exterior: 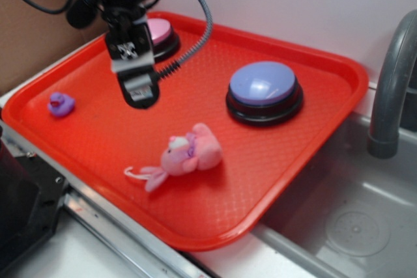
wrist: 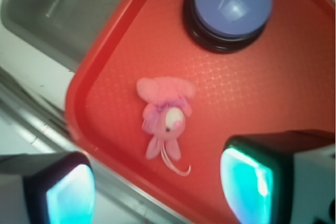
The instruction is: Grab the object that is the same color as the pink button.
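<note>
Pink plush bunny (exterior: 189,154) is lying on its side near the front edge of the red tray (exterior: 313,141), untouched. I am holding the tool (exterior: 139,92) open and empty above the tray, beside the pink button (exterior: 159,30). I am judging this as the approach step: next I should be moving forward over the bunny, then lowering.

Fuzzy plush bunny (exterior: 189,154) lies on textured, seemingly plastic red tray (exterior: 313,128).
</note>
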You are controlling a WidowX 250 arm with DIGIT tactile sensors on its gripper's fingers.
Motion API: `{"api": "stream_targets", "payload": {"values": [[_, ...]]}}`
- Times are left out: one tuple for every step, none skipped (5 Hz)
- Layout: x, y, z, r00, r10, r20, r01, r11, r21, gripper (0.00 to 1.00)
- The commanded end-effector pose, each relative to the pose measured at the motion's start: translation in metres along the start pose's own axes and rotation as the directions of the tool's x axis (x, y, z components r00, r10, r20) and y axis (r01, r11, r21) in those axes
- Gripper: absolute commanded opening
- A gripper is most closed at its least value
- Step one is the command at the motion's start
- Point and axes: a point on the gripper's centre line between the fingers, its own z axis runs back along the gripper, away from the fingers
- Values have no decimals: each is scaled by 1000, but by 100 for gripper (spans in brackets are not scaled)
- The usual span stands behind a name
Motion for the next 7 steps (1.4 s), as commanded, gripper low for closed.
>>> {"api": "stream_targets", "payload": {"values": [[-9, -1, -32, 998, 16, -53, -11, 997, 83, 100], [-13, 4, -48, 996, 24, -89, -16, 996, 86, 100], [-13, 10, -65, 994, 28, -105, -20, 997, 76, 100], [-10, 15, -81, 994, 33, -103, -26, 997, 67, 100], [-7, 18, -97, 998, 23, -64, -20, 999, 48, 100], [1, 16, -114, 999, -37, -25, 36, 998, -57, 1], [-6, 10, -117, 999, -32, -22, 31, 998, -54, 0]]}}
